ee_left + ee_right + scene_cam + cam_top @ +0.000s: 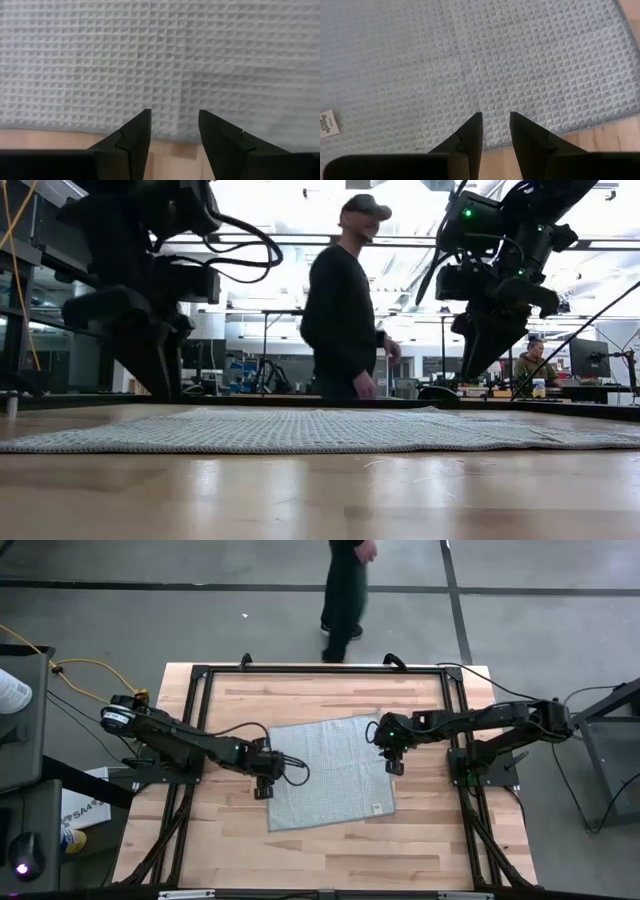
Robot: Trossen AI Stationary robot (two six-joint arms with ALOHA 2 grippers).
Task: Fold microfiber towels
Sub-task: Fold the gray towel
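Towel spread flat at mid-table, both grippers poised over opposite edges.

The microfiber towel [328,772] lies open and unfolded in the centre of the high view, a pale grey, roughly square cloth with a fine waffle grid, skewed a little against the wooden table [420,840]; a small label [326,123] shows near one hem. The left gripper [174,125] hangs above the towel's left edge, its fingers apart with nothing between them; the right gripper [495,122] hangs above the right edge, fingers apart by a narrow gap, also empty. To start the fold cleanly, each should probably drop straight onto its hem, pinch only that single layer, and lift together so the cloth does not twist. A person [343,595] stands beyond the table's top edge.
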